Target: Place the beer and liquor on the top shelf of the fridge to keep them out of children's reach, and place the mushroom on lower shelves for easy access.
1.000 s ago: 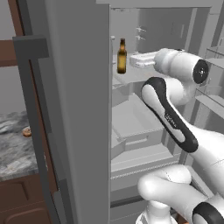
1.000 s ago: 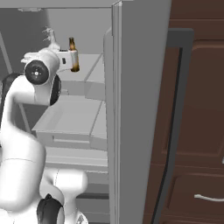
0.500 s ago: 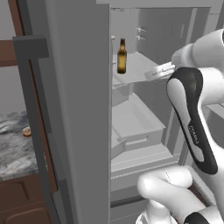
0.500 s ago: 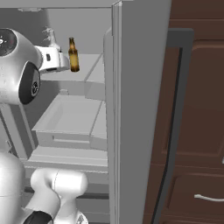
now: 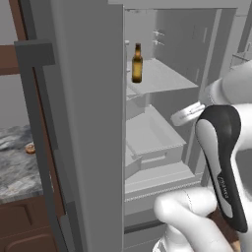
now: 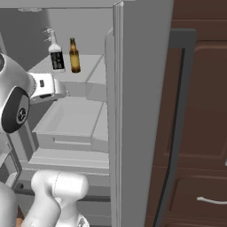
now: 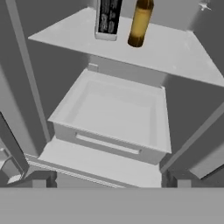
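Left base view: fridge (image 5: 88, 123) door stands open, pale interior showing. Beer (image 5: 137, 63) stands upright on the top shelf (image 5: 162, 76), near its middle, nothing touching it. Below the shelf sits an open white drawer (image 5: 152, 135), one of the lower shelves, with nothing visible in it. White arm rises at lower right; the hand (image 5: 186, 114) sits in front of the fridge opening at about drawer height, below the top shelf and well apart from the beer, empty. Fingers cannot be made out clearly here; the hand reads as spread wide, gripping nothing. Left of the fridge, on the grey marbled bench (image 5: 15, 162), lies a tiny round tan lump, the mushroom (image 5: 30, 147), outside the fridge and near the bench's back part. Right base view: liquor (image 6: 56, 52) and beer (image 6: 74, 55) stand side by side on the top shelf (image 6: 88, 66), both upright, liquor to the left, close but whether touching cannot be told. Hand (image 6: 55, 91) sits below and in front of the shelf edge, above the drawer (image 6: 75, 122). Dark brown cabinets (image 6: 199, 133) stand to the right of the fridge door. Hand view: looks into the fridge, liquor (image 7: 107, 19) and beer (image 7: 140, 24) at the top on the shelf (image 7: 175, 52), drawer (image 7: 118, 113) in the middle, white ledge under it.
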Available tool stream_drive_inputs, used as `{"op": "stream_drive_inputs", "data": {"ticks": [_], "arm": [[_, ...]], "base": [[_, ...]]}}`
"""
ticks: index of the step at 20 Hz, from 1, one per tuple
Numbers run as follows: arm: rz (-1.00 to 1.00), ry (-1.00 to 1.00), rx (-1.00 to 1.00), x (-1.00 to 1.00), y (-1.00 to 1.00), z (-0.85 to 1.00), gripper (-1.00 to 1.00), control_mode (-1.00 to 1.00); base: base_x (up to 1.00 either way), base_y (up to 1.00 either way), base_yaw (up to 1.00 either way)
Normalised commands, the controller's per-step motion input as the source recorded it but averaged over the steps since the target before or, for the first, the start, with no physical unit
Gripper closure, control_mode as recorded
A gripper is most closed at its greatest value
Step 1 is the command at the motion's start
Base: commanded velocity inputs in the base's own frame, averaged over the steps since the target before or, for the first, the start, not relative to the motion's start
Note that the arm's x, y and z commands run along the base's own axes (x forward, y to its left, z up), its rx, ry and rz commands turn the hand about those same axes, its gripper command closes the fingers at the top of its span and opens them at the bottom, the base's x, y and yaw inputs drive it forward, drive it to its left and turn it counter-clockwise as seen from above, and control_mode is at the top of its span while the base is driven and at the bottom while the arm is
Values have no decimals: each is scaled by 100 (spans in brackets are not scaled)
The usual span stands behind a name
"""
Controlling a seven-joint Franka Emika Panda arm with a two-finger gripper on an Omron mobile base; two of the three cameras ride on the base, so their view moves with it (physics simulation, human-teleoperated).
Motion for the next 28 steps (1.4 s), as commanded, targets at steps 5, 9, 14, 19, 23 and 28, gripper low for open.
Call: {"op": "stream_drive_inputs", "data": {"ticks": [5,9,14,19,23,28], "arm": [[0,0,0,-31,-23,-23,-100,-100],[0,-1,0,-39,-16,-18,-100,-100],[-5,0,0,-26,-4,0,-100,-100],[-4,0,0,-21,0,0,-100,-100],[0,0,0,-8,0,0,-100,100],[0,0,0,0,0,0,-100,100]], "base": [[0,0,0],[0,0,0],[0,0,0],[0,0,0],[-41,0,0],[-87,0,0]]}}
